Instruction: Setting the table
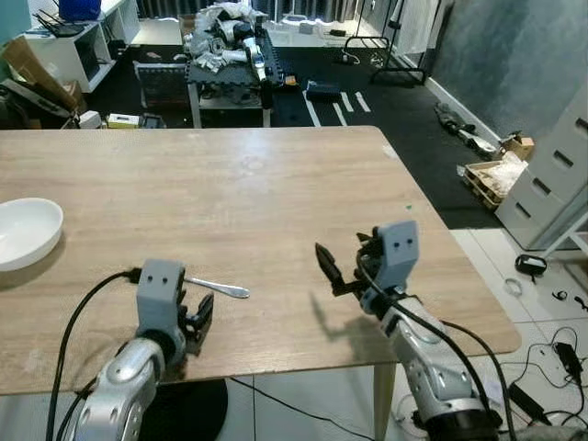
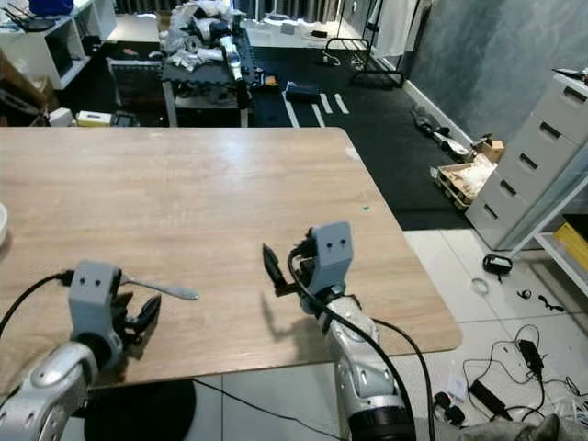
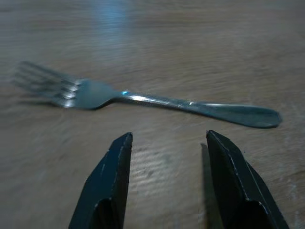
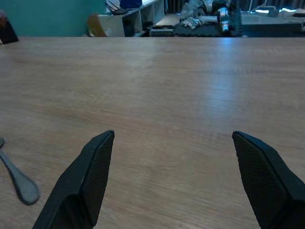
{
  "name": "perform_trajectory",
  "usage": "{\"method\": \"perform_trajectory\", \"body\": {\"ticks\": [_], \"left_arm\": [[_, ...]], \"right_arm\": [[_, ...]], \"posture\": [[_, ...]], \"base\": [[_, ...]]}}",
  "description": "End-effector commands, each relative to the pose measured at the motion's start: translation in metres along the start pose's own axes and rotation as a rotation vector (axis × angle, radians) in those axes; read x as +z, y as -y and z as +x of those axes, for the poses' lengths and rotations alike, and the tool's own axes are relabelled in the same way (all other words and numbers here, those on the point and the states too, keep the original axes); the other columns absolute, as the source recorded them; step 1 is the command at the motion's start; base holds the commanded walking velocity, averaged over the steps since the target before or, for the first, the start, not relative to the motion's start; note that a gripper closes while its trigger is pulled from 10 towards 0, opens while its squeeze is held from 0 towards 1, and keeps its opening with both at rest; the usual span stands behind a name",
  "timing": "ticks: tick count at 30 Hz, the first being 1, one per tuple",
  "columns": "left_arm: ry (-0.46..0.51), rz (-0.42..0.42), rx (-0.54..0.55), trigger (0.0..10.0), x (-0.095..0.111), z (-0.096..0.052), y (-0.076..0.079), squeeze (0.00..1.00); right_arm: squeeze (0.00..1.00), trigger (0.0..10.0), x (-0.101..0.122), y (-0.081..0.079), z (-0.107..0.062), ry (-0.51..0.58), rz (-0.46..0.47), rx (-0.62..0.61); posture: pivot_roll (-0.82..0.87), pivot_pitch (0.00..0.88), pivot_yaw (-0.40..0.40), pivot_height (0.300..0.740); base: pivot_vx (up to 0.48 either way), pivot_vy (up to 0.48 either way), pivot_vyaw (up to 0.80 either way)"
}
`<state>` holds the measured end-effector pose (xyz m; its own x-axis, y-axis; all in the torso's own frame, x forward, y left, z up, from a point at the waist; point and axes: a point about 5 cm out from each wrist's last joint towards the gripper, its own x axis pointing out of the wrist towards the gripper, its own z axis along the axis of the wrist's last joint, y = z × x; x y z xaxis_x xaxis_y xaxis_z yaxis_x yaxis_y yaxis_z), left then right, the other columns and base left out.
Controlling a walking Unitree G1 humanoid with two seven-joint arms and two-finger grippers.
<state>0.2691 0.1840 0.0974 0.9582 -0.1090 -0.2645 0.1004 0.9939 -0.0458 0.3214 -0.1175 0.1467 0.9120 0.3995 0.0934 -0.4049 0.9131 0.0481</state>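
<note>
Now a fork [image 3: 143, 98] lies flat on the wooden table [image 1: 257, 193], near its front edge, just ahead of the left gripper [image 3: 167, 157].

That gripper's black fingers [image 3: 112, 176] stand apart, holding nothing, tips close to the fork's handle but not touching. The right gripper [image 4: 174, 157] hovers over bare wood, spread wide and empty. A white bowl [image 1: 26, 230] sits at the table's left edge, well apart.
</note>
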Motion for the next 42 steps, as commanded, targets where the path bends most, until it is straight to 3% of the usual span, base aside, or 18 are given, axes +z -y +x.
{"method": "perform_trajectory", "body": {"ticks": [1,7,8,9,11,13,17,19,24,27,32,42], "left_arm": [[-0.091,-0.03,0.098,10.0,-0.023,-0.007,-0.012,0.0],[-0.057,-0.012,0.213,10.0,-0.022,-0.01,-0.031,0.0],[-0.024,0.038,0.267,10.0,-0.017,-0.011,-0.04,0.0],[-0.024,0.038,0.267,10.0,-0.017,-0.011,-0.04,0.0],[0.034,0.086,0.352,10.0,-0.004,-0.009,-0.057,0.0],[0.051,0.081,0.365,10.0,0.005,-0.001,-0.063,0.0],[0.049,0.065,0.355,10.0,0.009,0.005,-0.063,0.0],[0.013,0.033,0.325,10.0,0.01,0.019,-0.062,0.0],[-0.096,-0.033,0.152,10.0,0.002,0.042,-0.043,0.0],[-0.114,-0.051,0.131,10.0,0.001,0.049,-0.039,0.0],[-0.13,-0.049,0.159,10.0,0.002,0.062,-0.037,0.0],[-0.149,-0.005,0.069,10.0,0.016,0.086,-0.023,0.0]], "right_arm": [[0.0,10.0,0.003,0.0,0.001,0.008,-0.009,0.002],[0.0,10.0,0.0,0.0,0.001,0.001,-0.006,0.005],[0.0,10.0,-0.001,-0.001,0.001,0.0,-0.005,0.008],[0.0,10.0,-0.001,-0.001,0.001,0.0,-0.005,0.008],[0.0,10.0,-0.001,-0.001,0.001,-0.001,-0.004,0.006],[0.0,10.0,-0.001,0.0,0.001,-0.001,-0.003,0.005],[0.0,10.0,-0.001,0.0,0.001,-0.002,-0.004,0.006],[0.0,10.0,-0.001,0.0,0.001,-0.002,-0.006,0.007],[0.0,10.0,0.0,0.001,0.0,0.001,-0.007,-0.004],[0.0,10.0,0.0,0.001,-0.002,-0.001,-0.008,-0.006],[0.0,10.0,-0.001,0.002,-0.003,-0.004,-0.006,-0.014],[0.0,10.0,0.0,0.0,-0.001,-0.003,-0.007,-0.012]], "posture": [[0.03,0.004,0.019,0.74],[0.04,0.004,0.016,0.74],[0.04,0.003,0.018,0.74],[0.04,0.003,0.018,0.74],[0.03,0.005,0.015,0.74],[0.03,0.003,0.013,0.74],[0.03,0.004,0.015,0.74],[0.03,0.004,0.018,0.74],[0.01,0.009,0.023,0.74],[0.01,0.011,0.026,0.74],[0.0,0.016,0.026,0.74],[-0.01,0.016,0.026,0.74]], "base": [[0.0,0.0,0.0],[0.0,0.0,0.0],[0.0,0.0,0.0],[0.0,0.0,0.0],[0.0,0.0,0.0],[0.0,0.0,0.0],[0.0,0.0,0.0],[0.0,0.0,0.0],[0.0,0.0,0.0],[0.0,0.0,0.0],[0.0,0.0,0.0],[0.0,0.0,0.0]]}}
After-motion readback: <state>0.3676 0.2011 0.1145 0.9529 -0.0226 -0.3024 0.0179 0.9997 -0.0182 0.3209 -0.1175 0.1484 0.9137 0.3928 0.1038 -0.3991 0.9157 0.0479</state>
